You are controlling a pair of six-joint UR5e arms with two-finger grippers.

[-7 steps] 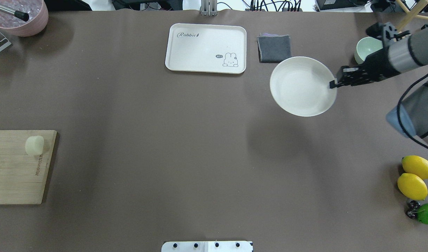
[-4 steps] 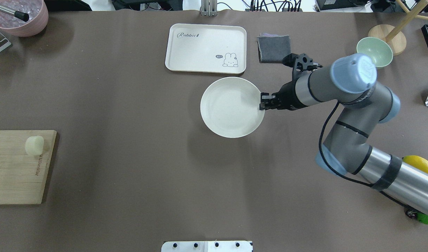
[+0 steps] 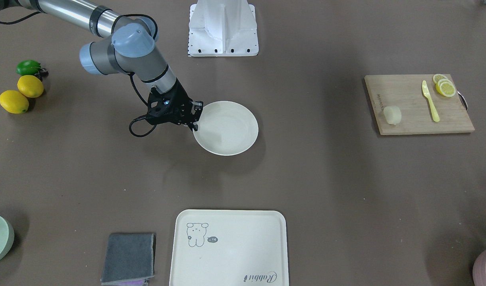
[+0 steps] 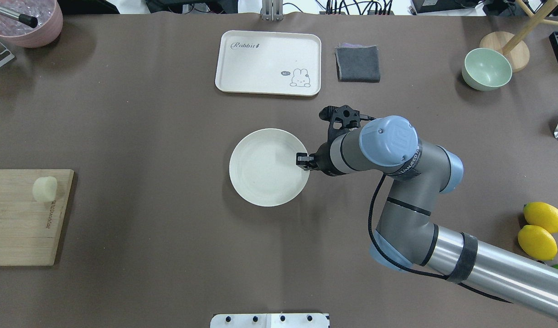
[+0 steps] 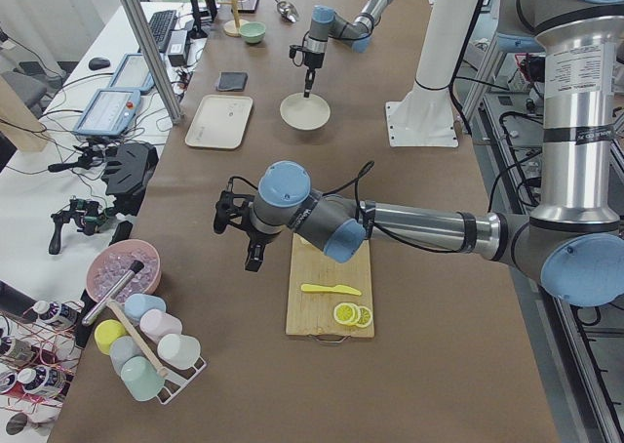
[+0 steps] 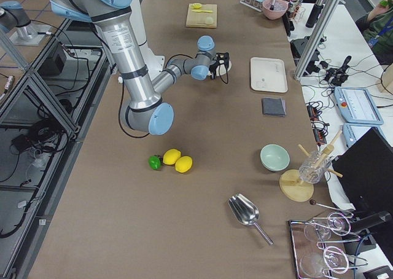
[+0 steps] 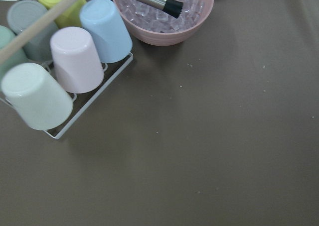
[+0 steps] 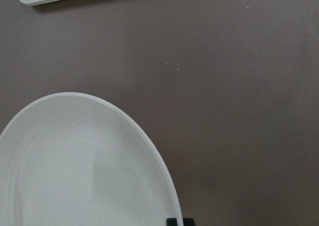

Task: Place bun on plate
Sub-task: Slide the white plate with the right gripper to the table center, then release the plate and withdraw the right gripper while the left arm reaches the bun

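Note:
The bun (image 4: 45, 189) (image 3: 392, 115), a small pale lump, lies on a wooden cutting board (image 4: 23, 228) at the table's left edge. My right gripper (image 4: 302, 160) (image 3: 195, 115) is shut on the right rim of the round cream plate (image 4: 269, 167) (image 3: 227, 127) near the table's middle; a shadow lies beneath the plate. The right wrist view shows the plate (image 8: 75, 171) at lower left. My left gripper (image 5: 252, 258) shows only in the exterior left view, hanging beside the board's far end; it is open.
A cream tray (image 4: 268, 63), a grey cloth (image 4: 357, 63) and a green bowl (image 4: 486, 68) stand along the back. Two lemons (image 4: 541, 228) lie at the right edge. A yellow knife (image 3: 429, 101) and lemon slices (image 3: 444, 87) share the board. A cup rack (image 7: 60, 71) and pink bowl (image 4: 26, 20) sit back left.
My right arm has carried the plate from the back right, near the green bowl, leftward and toward the robot to the table's middle. The bun has not moved.

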